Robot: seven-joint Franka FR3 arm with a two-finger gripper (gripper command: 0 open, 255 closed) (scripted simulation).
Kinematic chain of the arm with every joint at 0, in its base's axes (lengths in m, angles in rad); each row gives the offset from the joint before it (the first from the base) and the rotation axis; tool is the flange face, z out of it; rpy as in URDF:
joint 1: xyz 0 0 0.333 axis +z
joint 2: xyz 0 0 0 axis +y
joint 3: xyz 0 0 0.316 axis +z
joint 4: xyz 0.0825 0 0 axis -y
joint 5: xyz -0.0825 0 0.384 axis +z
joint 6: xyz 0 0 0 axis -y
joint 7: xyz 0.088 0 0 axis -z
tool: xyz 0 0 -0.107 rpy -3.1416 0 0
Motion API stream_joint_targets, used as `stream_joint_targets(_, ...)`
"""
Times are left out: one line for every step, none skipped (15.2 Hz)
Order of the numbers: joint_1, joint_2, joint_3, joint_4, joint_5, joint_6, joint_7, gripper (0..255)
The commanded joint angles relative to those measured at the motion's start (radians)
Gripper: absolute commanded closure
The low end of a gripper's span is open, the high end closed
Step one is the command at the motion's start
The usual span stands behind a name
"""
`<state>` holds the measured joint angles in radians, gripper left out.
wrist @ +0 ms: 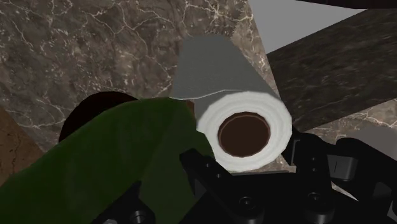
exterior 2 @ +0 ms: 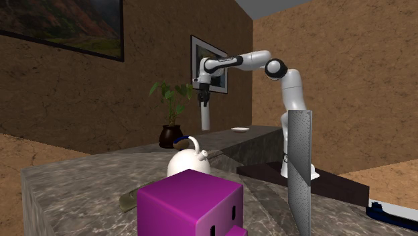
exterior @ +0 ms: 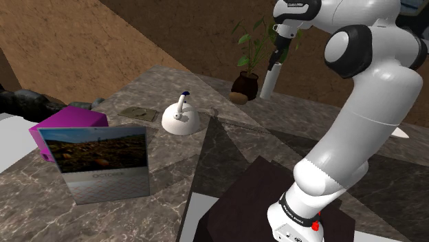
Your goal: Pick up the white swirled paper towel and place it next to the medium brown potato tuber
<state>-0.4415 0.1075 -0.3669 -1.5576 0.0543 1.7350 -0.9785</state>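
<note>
1. The all-black two-finger gripper is at the upper right of the shoulder view. Its fingers are clamped on the white paper towel roll with a brown core, which hangs upright, clear of the dark marble counter.
2. There's the target: a small brown potato on the counter, just left of the green leafy plant in a dark round pot and below-left of the roll.
3. This reads as the carry leg, with the lift done and the set-down not yet made.
4. To do it well, drift toward the frame's left, off the foliage. In the wrist view a green leaf crowds the roll. Then descend straight beside the potato, not onto it.
5. Keep the roll vertical and release only once its base meets the counter, or it may topple and roll away.
</note>
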Motion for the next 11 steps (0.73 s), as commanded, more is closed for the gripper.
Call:
stream_joint_targets(-0.033,0.042,-0.022,0.050,0.022,-0.012,-0.055,255)
stream_joint_targets(-0.050,0.067,-0.031,0.081,0.035,-0.021,-0.081,255)
stream_joint_targets(-0.072,0.098,-0.041,0.120,0.051,-0.032,-0.110,255)
stream_joint_targets(-0.071,0.095,-0.040,0.102,0.050,-0.018,-0.110,255)
stream_joint_targets(-0.070,0.093,-0.039,0.085,0.049,-0.003,-0.109,255)
stream_joint_targets(-0.069,0.090,-0.039,0.069,0.048,0.011,-0.109,255)
stream_joint_targets(-0.068,0.088,-0.038,0.053,0.047,0.025,-0.109,255)
stream_joint_targets(-0.067,0.087,-0.038,0.037,0.046,0.039,-0.110,255)
stream_joint_targets(-0.066,0.085,-0.038,0.022,0.046,0.053,-0.110,255)
stream_joint_targets(-0.065,0.084,-0.037,0.007,0.046,0.067,-0.110,255)
stream_joint_targets(-0.064,0.083,-0.037,-0.008,0.046,0.081,-0.110,255)
